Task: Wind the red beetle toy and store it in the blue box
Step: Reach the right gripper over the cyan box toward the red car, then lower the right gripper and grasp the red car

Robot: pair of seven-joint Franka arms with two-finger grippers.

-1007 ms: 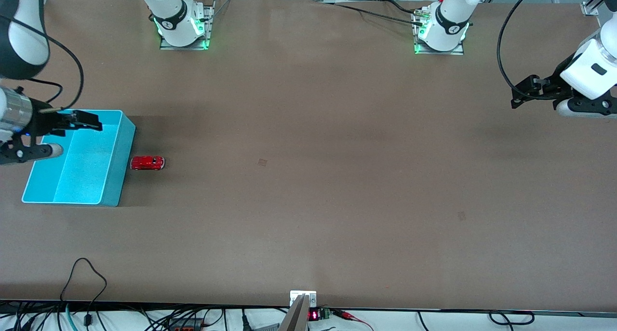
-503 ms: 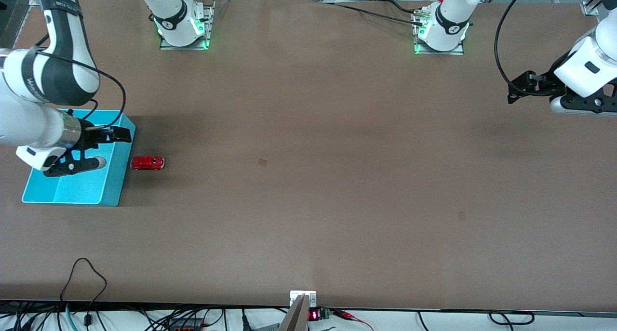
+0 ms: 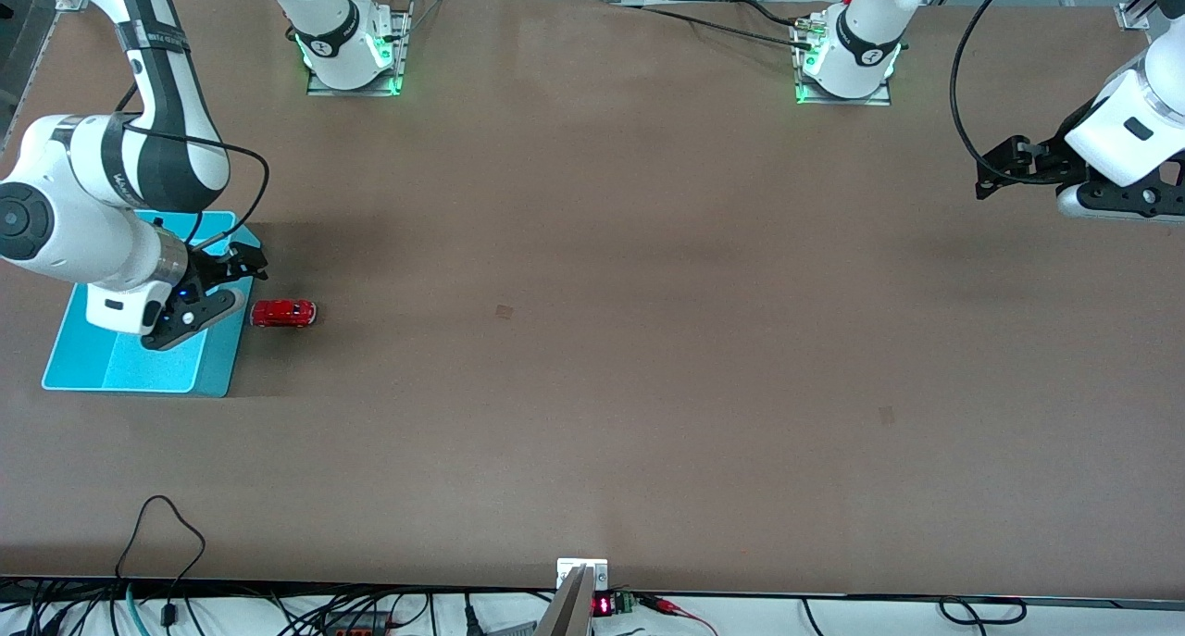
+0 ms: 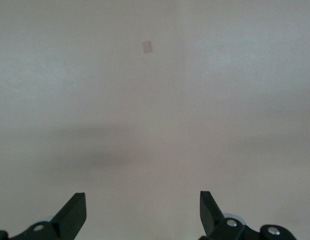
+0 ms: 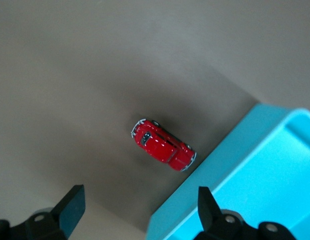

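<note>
Two grippers gape wide: right gripper (image 3: 243, 268) over the box (image 3: 120, 372) wall, toy (image 3: 283, 313) just beside it; left gripper (image 3: 989, 175) waits over bare desk (image 3: 592, 340).

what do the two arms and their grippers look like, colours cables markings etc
Both arms are glossy white with black joint bands. The right arm carries small lettering on a black band and a thin black cable looping down to its wrist. The left arm trails a longer black cable loop. The right gripper and left gripper are black, with two flat wedge-tipped fingers. Both bases glow green.
</note>
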